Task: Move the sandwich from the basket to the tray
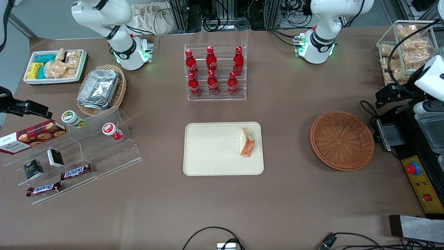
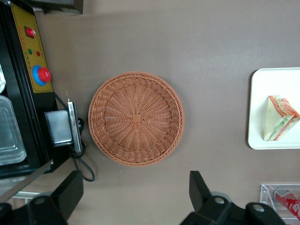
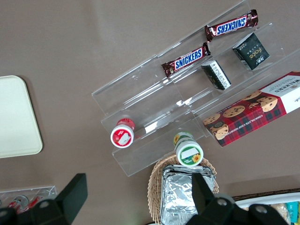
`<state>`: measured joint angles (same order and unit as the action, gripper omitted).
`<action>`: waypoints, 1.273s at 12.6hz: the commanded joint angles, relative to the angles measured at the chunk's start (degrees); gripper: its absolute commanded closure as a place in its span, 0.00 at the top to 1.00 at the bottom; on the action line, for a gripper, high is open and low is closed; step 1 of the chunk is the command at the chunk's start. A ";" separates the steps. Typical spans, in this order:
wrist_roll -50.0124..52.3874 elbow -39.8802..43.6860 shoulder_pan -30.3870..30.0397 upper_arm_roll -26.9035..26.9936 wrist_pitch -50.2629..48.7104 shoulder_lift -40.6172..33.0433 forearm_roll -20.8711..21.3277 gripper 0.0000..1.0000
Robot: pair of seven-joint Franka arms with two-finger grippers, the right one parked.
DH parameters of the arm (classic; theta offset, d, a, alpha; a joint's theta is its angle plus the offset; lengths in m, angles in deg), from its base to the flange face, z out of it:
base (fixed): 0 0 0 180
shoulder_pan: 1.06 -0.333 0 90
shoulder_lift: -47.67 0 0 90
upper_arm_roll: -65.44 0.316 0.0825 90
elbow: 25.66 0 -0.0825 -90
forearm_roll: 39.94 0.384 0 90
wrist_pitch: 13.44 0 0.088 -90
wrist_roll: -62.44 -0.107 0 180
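**Sandwich on the tray, basket bare**

The cream tray lies mid-counter, nearer the front camera than the acrylic rack of red bottles. The wrapped sandwich rests on the tray, at the end toward the basket, which lies apart from the tray toward the working arm's end of the brown counter. The left gripper hangs above the basket, its jaws spread wide and holding nothing.
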<state>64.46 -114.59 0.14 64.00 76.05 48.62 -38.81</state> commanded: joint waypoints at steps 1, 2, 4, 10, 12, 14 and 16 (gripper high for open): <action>1.06 0.42 0.73 0.74 -0.99 -0.25 -0.60 1.00; 1.05 0.42 0.73 0.74 -1.07 -0.25 -0.60 1.00; 1.14 0.33 0.82 0.65 -1.16 -0.16 -0.95 1.00; 1.05 0.59 0.82 -0.31 -1.16 0.63 -1.75 1.00; 1.49 0.59 0.82 -0.31 -1.07 0.63 -1.83 1.00; 1.58 0.51 0.82 -0.40 -0.99 0.72 -1.83 1.00; 1.67 0.51 0.82 -0.40 -0.99 0.72 -1.83 1.00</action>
<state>65.24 -114.59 0.42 63.36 75.80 49.11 -39.98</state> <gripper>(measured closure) 0.000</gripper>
